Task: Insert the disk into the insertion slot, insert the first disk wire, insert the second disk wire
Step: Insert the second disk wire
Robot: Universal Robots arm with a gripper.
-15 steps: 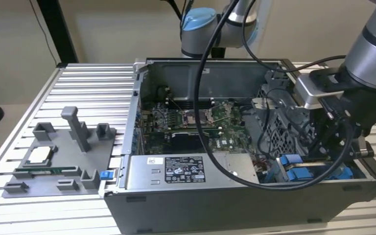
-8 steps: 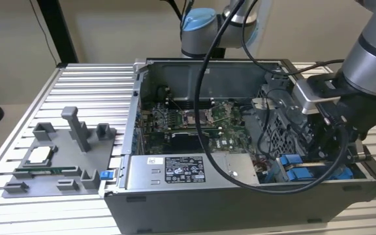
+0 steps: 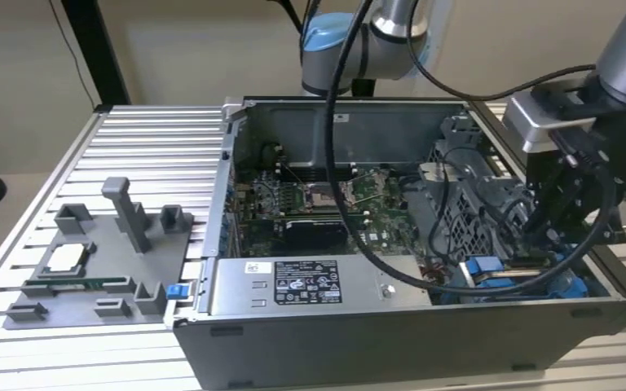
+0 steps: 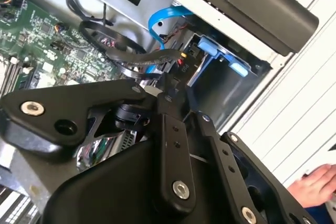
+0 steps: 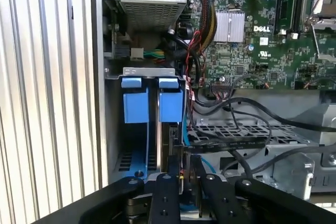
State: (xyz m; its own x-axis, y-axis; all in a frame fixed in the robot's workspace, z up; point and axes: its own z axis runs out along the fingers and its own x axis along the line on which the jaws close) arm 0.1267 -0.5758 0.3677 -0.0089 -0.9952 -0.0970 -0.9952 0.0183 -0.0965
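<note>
— Where does the job stand, starting from the exterior view's left of the computer case (image 3: 400, 342)?

— Left of the case, you have the grey fixture tray (image 3: 85, 269) lying on the desk (image 3: 128, 130), untouched by the arm. Inside the case, along its near wall, sits the labelled power-supply box (image 3: 291, 285). That is not your disk.

— And the disk itself?

— Look at the case's near corner on the exterior view's right. The insertion slot (image 5: 139, 156) is there, and the disk (image 5: 173, 140) seems to stand edge-on inside it, its blue bracket tabs (image 5: 170, 106) level with the bay's mouth. I judge step one done, though most of the drive is hidden.

— The wires?

— Your end effector (image 5: 185, 178) is down in that same corner, its jaws drawn nearly together around what looks like a black wire plug (image 5: 182, 153), right at the disk's edge. Whether the plug is seated, I cannot tell. A blue cable (image 4: 157, 24) curves nearby. A person's hand (image 4: 315, 187) rests outside the case.
</note>
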